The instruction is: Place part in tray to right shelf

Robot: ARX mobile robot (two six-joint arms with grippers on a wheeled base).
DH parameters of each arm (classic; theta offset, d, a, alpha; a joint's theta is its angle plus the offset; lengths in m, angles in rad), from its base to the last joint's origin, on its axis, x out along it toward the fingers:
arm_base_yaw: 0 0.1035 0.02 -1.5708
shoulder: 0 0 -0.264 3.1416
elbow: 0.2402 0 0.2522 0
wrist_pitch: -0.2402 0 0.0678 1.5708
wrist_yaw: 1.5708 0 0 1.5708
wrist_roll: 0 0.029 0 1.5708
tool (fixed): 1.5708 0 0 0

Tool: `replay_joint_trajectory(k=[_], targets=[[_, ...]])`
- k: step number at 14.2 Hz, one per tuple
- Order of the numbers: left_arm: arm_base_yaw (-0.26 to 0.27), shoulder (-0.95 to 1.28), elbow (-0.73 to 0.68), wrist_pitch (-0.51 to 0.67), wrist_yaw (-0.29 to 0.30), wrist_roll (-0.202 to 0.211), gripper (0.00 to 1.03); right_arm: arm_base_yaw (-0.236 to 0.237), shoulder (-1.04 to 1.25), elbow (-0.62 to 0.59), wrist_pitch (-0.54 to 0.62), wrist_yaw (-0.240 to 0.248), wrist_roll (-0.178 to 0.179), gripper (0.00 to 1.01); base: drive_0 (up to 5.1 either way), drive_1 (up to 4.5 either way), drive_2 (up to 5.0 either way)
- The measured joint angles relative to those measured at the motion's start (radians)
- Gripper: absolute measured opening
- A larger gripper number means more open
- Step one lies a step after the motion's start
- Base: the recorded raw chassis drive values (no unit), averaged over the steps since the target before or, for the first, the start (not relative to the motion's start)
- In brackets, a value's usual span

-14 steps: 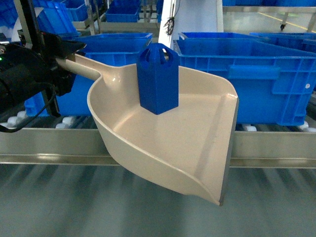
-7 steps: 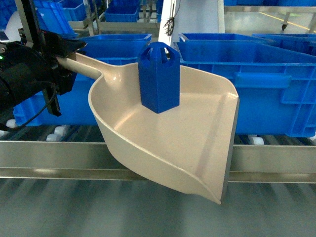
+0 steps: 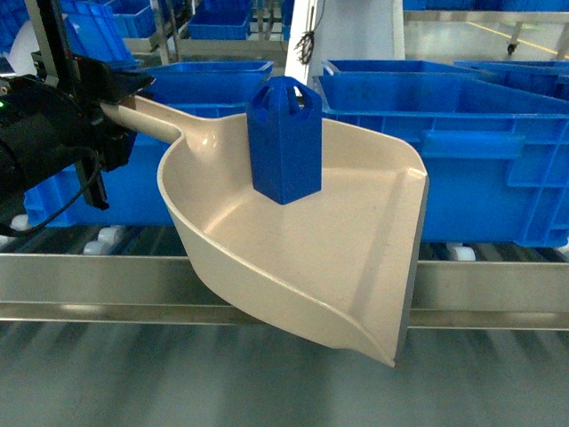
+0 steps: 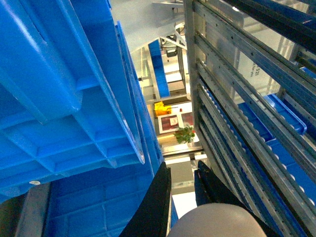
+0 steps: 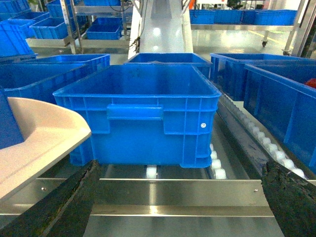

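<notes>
- blue part (image 3: 284, 142) stands upright in the tray (image 3: 356, 267).
- left gripper (image 3: 111, 102) clamps the handle; keep it level nearing the shelf (image 3: 498, 289).
- right gripper (image 5: 177, 207) spread wide, empty.

Blue hex part (image 3: 284, 142) upright in tilted beige tray (image 3: 356, 258), held before steel shelf (image 3: 489, 289) w/ crates.

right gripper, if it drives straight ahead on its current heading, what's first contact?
Probably the blue crate dead ahead on the right shelf. The right gripper has its jaws spread wide and points at the crate's front wall, above the steel front rail. Depth is unclear; if it travels low, the rail could come first.
</notes>
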Motion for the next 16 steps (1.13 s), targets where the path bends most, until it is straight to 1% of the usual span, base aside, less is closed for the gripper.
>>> replay_joint_trajectory(k=[16], targets=[[0.000, 0.000, 0.000, 0.000, 0.000, 0.000, 0.12, 0.000, 0.000, 0.000, 0.000, 0.000, 0.000, 0.98, 0.0, 0.00, 0.0]])
